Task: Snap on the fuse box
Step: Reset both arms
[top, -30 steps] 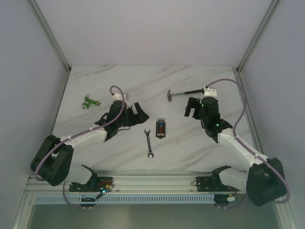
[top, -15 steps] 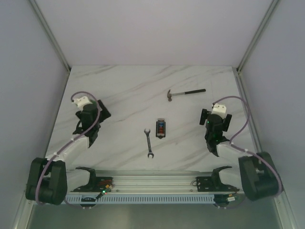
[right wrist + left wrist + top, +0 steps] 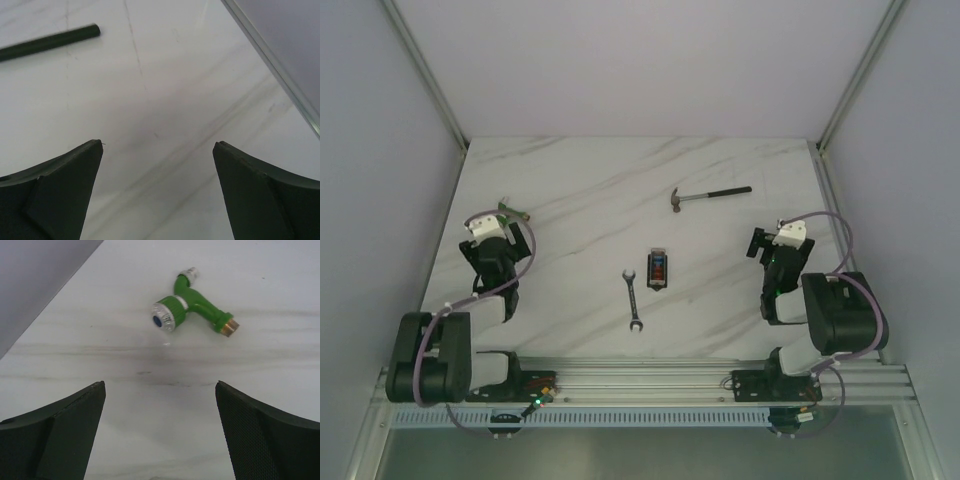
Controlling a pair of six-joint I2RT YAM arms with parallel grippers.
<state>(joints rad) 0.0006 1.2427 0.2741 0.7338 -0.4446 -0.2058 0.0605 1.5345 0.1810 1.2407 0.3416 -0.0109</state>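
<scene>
The fuse box (image 3: 658, 268) is a small black box with red and blue fuses showing, lying at the table's centre in the top view. Neither wrist view shows it. My left gripper (image 3: 498, 232) is open and empty at the far left, well away from the box; in its wrist view (image 3: 160, 387) only bare table lies between the fingers. My right gripper (image 3: 768, 243) is open and empty at the right, also apart from the box; its wrist view (image 3: 157, 145) shows bare marble between the fingers.
A silver wrench (image 3: 633, 298) lies just left of the fuse box. A hammer (image 3: 708, 196) lies behind it; its handle end shows in the right wrist view (image 3: 50, 42). A green water tap lies ahead of my left gripper.
Both arms have drawn back from the centre toward their bases, the left to the far left, the right to the right edge. The fuse box, wrench and hammer have not moved.
</scene>
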